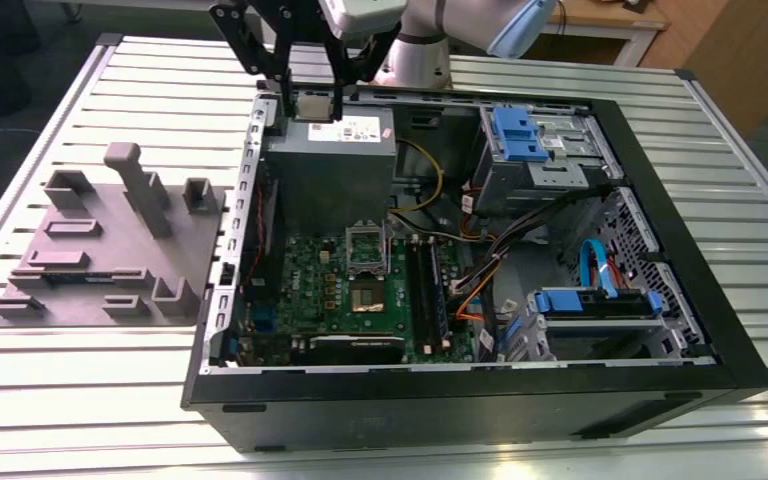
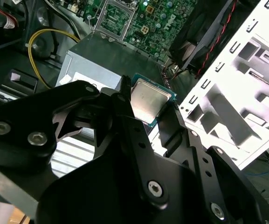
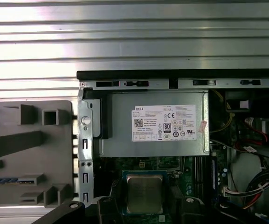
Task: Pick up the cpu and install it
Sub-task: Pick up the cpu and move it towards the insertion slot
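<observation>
- Since the gripper (image 1: 315, 98) is clamping the cpu (image 2: 146, 100) by its edges between two black fingers (image 2: 122, 109), I'm calling the pick-up half done.
- In both wrist views the cpu is sitting flat in that grip with its silvery top facing the cameras, and nothing else is touching it.
- In the exterior view the gripper is hanging in the upper middle of the frame, a bit left of centre. That's over the edge of the case (image 1: 491, 410) by the power supply (image 1: 331, 170), not over the board (image 1: 317, 290).
- The socket (image 1: 364, 245) is sitting near the centre of that frame, well apart from the cpu, with the whole power supply lying between them.
- The socket is looking open and empty as far as I can tell, but I can't make out the finer details.
- The install half isn't happening yet, since the cpu is hanging in the air and nowhere near seated.
- The grey tray (image 1: 104, 250) is lying at the left of the frame on the table (image 1: 91, 400), just beside the case. I'm guessing that's where parts get parked.
- My rough judgement is that this is about halfway: the grab is done, and the carry and the fiddly lining-up are left.
</observation>
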`<state>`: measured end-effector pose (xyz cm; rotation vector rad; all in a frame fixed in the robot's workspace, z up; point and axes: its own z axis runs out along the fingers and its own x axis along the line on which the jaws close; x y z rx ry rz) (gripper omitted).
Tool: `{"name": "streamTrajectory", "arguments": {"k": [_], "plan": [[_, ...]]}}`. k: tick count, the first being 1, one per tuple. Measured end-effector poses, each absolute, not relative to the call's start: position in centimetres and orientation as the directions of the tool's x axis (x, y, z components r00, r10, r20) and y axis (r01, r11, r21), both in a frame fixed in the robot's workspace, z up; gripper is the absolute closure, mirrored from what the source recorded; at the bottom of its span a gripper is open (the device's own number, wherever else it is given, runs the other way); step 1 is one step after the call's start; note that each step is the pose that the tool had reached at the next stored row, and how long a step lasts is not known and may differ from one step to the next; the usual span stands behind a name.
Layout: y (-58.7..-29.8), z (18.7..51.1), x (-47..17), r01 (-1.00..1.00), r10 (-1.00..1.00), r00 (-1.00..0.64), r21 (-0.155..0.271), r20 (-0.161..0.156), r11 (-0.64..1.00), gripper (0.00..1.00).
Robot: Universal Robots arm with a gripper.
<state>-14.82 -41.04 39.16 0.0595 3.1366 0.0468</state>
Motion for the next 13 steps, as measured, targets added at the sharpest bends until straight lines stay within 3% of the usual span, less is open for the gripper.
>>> {"name": "streamTrajectory", "arguments": {"k": [13], "plan": [[-41.04, 39.16, -14.28, 0.038, 0.038, -0.999, 0.030, -0.004, 0.999, 0.53]]}}
